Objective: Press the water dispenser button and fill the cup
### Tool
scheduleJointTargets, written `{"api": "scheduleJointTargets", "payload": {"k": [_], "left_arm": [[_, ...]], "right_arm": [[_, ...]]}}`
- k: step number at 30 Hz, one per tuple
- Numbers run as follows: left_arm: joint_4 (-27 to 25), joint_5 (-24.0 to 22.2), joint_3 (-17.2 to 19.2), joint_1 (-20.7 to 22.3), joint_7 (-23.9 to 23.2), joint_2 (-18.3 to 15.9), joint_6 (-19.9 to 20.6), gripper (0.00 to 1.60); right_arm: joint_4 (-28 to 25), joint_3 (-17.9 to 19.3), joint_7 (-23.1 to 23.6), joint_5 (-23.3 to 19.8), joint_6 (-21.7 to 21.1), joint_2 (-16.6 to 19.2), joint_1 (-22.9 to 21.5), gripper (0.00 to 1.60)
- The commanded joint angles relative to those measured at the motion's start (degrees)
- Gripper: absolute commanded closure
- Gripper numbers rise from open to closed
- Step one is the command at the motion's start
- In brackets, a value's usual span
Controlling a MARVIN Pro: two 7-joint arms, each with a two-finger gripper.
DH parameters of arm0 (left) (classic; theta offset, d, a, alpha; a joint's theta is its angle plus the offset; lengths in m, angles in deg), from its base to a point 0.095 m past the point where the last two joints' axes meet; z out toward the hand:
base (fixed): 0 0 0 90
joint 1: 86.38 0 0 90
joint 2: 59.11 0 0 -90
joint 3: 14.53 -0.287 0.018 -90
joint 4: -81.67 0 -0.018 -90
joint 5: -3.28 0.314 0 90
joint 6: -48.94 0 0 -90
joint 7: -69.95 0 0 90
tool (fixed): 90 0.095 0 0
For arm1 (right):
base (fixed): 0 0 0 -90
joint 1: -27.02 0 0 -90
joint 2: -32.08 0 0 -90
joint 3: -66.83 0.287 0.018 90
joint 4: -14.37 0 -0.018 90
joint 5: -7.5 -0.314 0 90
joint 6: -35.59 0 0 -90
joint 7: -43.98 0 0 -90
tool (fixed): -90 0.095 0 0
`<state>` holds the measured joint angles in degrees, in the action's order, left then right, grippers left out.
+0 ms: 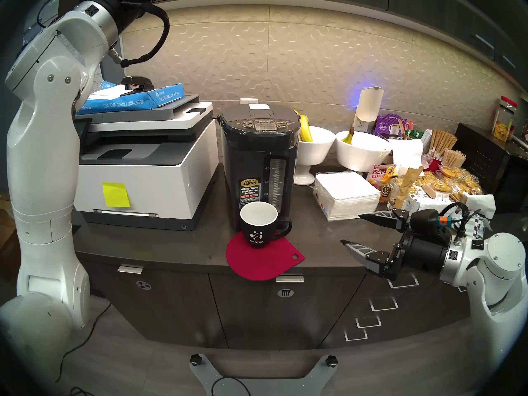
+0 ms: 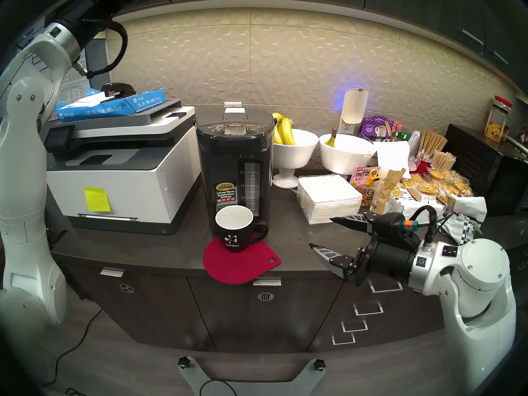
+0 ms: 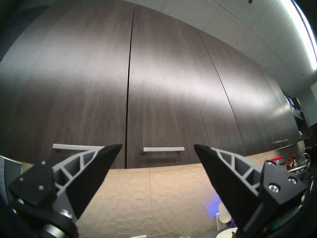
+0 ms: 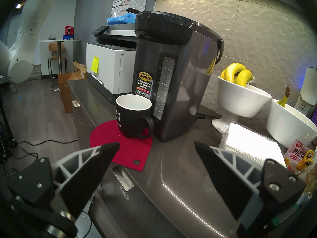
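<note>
The right gripper (image 1: 354, 229) hung nearest, fingers (image 1: 358, 251) apart and empty over the counter (image 1: 314, 244); the water dispenser (image 1: 258, 164) stood beside the printer (image 1: 143, 169); the cup (image 1: 258, 225) sat dry on a red mat (image 1: 263, 261) under the spout; the DISPENSE button (image 1: 264, 121) looked unpressed, so everything remained. Only the left wrist view showed the left gripper (image 3: 157, 146), fingers spread, facing cupboards (image 3: 154, 78).

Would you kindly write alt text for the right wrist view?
An empty black cup sits on a red mat against a tall grey water dispenser, with the open right gripper empty in the foreground. Bananas fill a white bowl beside it.
</note>
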<state>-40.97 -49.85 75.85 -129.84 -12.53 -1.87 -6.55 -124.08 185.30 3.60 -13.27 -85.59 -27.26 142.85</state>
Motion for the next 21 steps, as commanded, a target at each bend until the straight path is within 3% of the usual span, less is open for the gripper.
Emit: {"api": "scheduleJointTargets", "payload": {"k": [1,12,16,21], "left_arm": [[0.2,-4.0,0.8,6.4,2.2,-0.3,6.9,0.0],[-0.5,-13.3,0.6,11.2,6.6,-2.3,19.6,0.0],[-1.3,-16.6,1.0,10.9,8.1,-3.4,20.5,0.0],[-3.6,-24.4,2.4,8.4,10.9,-7.5,20.5,0.0]], "right_arm": [[-0.7,0.0,0.0,0.1,0.1,0.2,-0.2,0.0],[-0.8,0.0,-0.1,0.1,0.0,0.2,-0.2,0.0],[-0.8,0.0,-0.1,0.1,0.0,0.2,-0.2,0.0],[-0.8,0.0,-0.1,0.2,0.0,0.2,-0.2,0.0]]}}
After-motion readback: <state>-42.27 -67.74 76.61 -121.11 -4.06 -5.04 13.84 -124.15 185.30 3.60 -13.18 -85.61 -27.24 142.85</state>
